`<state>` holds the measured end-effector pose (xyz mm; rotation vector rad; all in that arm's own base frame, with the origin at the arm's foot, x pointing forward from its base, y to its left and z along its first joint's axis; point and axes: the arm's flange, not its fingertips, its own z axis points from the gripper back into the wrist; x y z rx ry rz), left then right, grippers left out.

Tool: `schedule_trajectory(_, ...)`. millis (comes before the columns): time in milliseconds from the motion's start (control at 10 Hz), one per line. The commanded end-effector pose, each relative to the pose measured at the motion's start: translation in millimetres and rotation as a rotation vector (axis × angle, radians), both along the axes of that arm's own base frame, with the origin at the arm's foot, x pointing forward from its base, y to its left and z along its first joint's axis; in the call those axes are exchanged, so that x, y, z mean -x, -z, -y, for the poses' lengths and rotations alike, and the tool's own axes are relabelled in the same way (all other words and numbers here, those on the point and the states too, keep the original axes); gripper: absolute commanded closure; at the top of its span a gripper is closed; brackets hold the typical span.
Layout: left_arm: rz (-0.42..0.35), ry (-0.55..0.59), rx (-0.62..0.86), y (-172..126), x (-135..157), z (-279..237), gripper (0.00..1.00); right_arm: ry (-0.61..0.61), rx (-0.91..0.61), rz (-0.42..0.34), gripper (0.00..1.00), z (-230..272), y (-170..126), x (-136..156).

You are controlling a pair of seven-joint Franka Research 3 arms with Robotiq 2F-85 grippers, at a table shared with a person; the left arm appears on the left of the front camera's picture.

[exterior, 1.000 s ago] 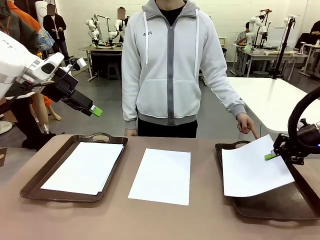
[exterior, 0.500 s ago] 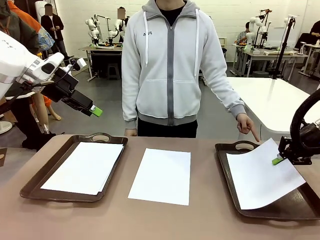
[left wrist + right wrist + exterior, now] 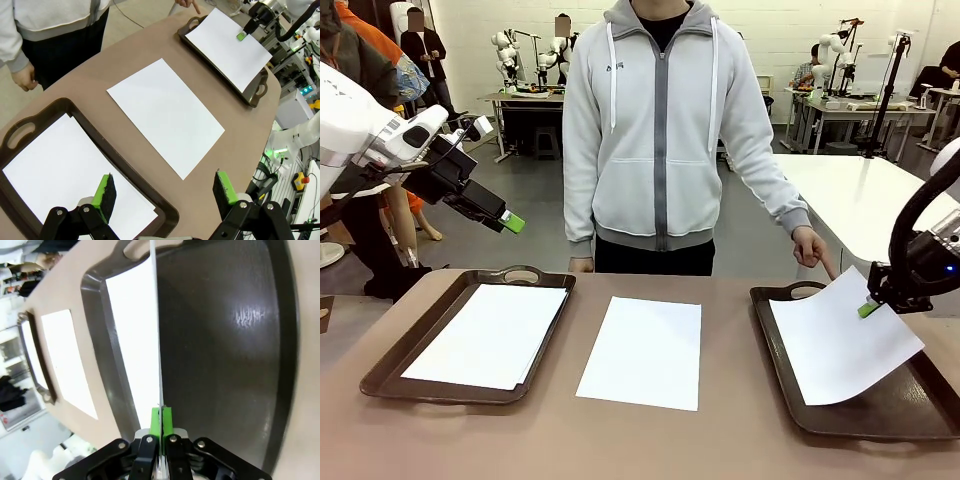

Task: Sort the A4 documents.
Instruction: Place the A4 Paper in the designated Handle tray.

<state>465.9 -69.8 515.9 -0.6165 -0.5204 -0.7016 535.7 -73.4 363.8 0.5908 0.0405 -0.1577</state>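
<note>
At least four white A4 documents show. At least two lie stacked in the left brown tray [image 3: 420, 388], also seen as a stack [image 3: 60, 175] in the left wrist view. Another sheet [image 3: 642, 350] lies flat on the bare table middle [image 3: 165, 115]. My right gripper [image 3: 869, 308] is shut on the far right edge of one more sheet [image 3: 835, 340], held tilted over the right tray [image 3: 762, 325], its lower part resting inside. In the right wrist view that sheet [image 3: 130, 330] runs edge-on from the gripper [image 3: 161, 412]. My left gripper [image 3: 512, 222] hangs open high above the left tray [image 3: 164, 181].
A person in a grey hoodie stands at the far side. One hand [image 3: 813, 247] points down at the right tray's far handle; the other hand [image 3: 582, 264] hangs by the table's far edge. The right tray floor [image 3: 225, 340] is bare dark brown beside the held sheet.
My right gripper carried the sheet rightward, deeper over the right tray, then moved back a little. The left arm and the other sheets stayed put.
</note>
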Motion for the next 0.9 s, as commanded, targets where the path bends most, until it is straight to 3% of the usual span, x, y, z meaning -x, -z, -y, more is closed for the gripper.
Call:
schedule_trajectory(0, 0.004, -0.004, 0.000, -0.7, -0.2, -0.7, 0.00, -0.046, 0.058, -0.060, 0.99, -9.7, 1.0, -14.1)
schedule_trajectory(700, 0.004, -0.004, 0.000, -0.7, -0.2, -0.7, 0.00, -0.020, 0.079, -0.096, 0.99, -15.3, 18.5, -8.7)
schedule_trajectory(800, 0.004, -0.004, 0.000, -0.7, -0.2, -0.7, 0.00, -0.015, 0.078, -0.099, 0.84, -15.9, 19.6, -7.4)
